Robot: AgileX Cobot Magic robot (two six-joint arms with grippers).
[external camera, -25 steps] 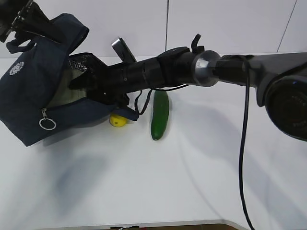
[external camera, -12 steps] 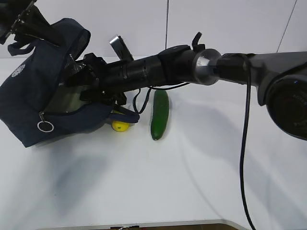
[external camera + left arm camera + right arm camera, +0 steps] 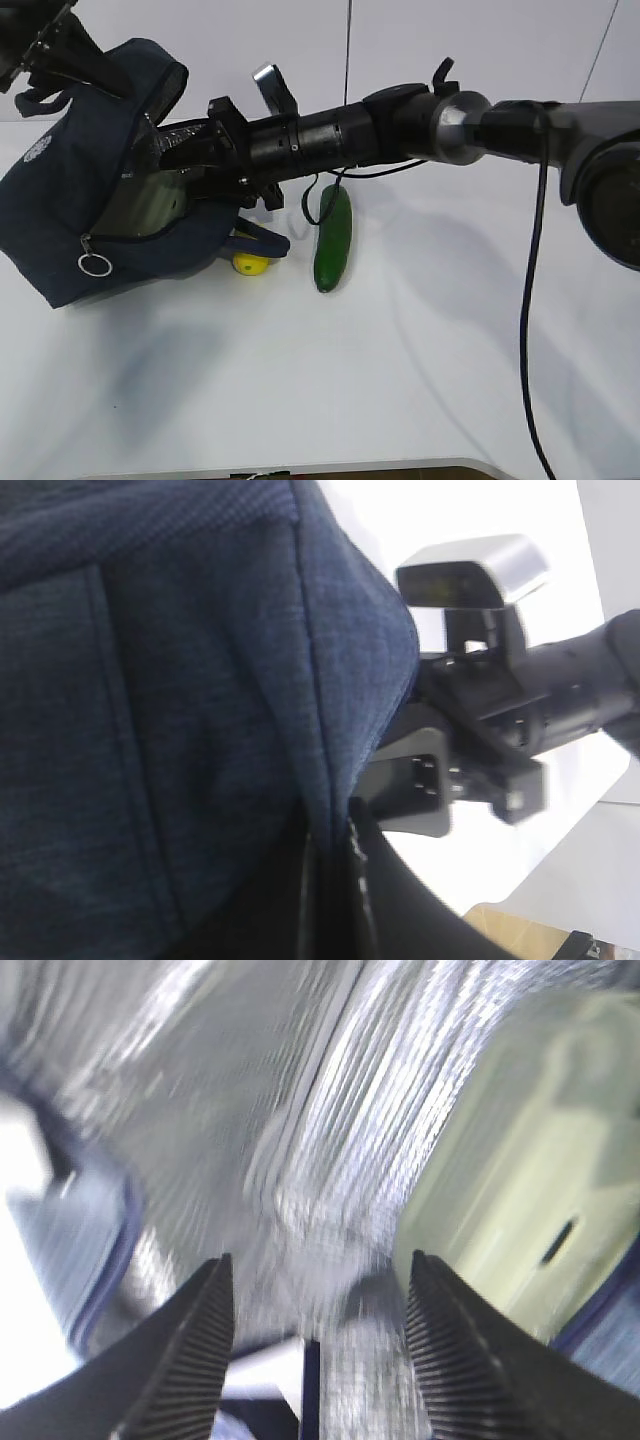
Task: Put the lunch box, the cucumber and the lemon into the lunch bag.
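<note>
1. At the mouth of the lunch bag (image 3: 85,205), the right end effector (image 3: 318,1305) has its fingers spread and holds nothing; the silvery lining fills the gap between them.
2. Ahead of it and to one side, inside the bag, sits the lunch box (image 3: 530,1175), its pale green lid showing; it appears already placed.
3. Behind and below the right end effector, outside the bag, the lemon (image 3: 250,264) lies on the surface (image 3: 400,380) just beside the bag's lower edge.
4. Further back along the right arm, the cucumber (image 3: 333,238) lies with its long axis running roughly across that arm.
5. Both are nearer the right arm; a pull back and a drop down would probably come next.
6. Above the bag, the left end effector (image 3: 50,45) is pressed together on the bag fabric, propping it open.
</note>
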